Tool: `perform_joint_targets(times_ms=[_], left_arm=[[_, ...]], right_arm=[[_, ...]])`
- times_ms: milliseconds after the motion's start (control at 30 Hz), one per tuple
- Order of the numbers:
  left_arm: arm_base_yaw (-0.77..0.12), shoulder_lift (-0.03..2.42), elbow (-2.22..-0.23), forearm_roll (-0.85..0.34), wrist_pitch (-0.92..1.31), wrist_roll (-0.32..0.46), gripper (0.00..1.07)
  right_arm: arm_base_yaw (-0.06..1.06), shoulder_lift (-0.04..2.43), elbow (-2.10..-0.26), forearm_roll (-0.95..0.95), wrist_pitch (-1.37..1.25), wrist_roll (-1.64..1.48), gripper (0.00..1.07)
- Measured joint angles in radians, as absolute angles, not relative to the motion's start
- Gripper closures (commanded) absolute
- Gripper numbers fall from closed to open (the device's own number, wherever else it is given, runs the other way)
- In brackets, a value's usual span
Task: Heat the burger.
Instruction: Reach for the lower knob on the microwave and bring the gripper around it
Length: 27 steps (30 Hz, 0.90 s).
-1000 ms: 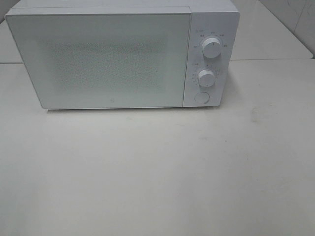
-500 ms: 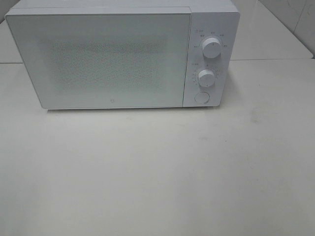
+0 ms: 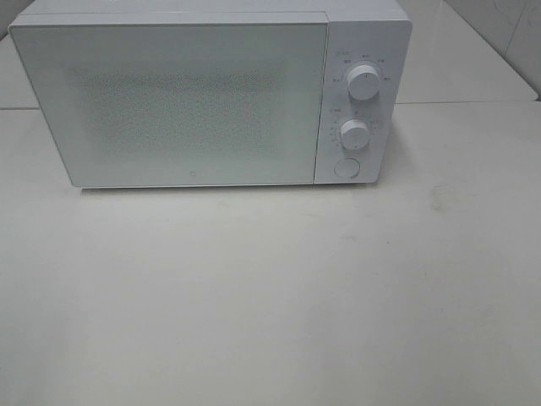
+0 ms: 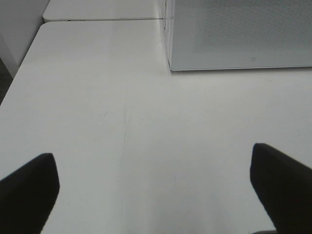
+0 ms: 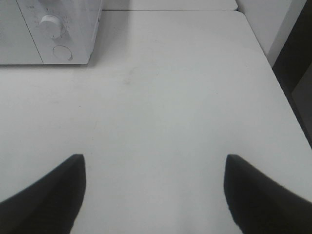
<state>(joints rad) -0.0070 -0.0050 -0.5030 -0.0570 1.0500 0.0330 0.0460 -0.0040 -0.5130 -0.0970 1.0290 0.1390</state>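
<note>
Across the plain white tabletop [image 3: 270, 296] nothing has shifted: the boxy white microwave [image 3: 194, 101] stays shut. Our left gripper [image 4: 153, 168] and right gripper [image 5: 155, 178] hang spread wide and empty. We see the burger nowhere; we judge it may sit inside.

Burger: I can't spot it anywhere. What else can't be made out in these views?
- Burger: in no view. The microwave door is shut, and in the exterior high view its dotted window hides the inside.
- Markings around the upper dial and lower dial: too small and blurred in the exterior high and right wrist views.
- Left fingers and right fingers: only the tips show, cut off by each wrist view's edge.
</note>
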Motion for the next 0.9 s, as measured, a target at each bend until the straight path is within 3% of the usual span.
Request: perform_joint_targets(times_ms=[633, 900], left_arm=[[-0.007, -0.005, -0.503, -0.057, 1.05, 0.033, 0.06], [-0.007, -0.005, -0.503, -0.057, 1.05, 0.033, 0.06]], right_arm=[[0.046, 0.248, -0.533, -0.097, 0.684, 0.139, 0.32], [0.046, 0.377, -0.455, -0.097, 0.459, 0.139, 0.32]])
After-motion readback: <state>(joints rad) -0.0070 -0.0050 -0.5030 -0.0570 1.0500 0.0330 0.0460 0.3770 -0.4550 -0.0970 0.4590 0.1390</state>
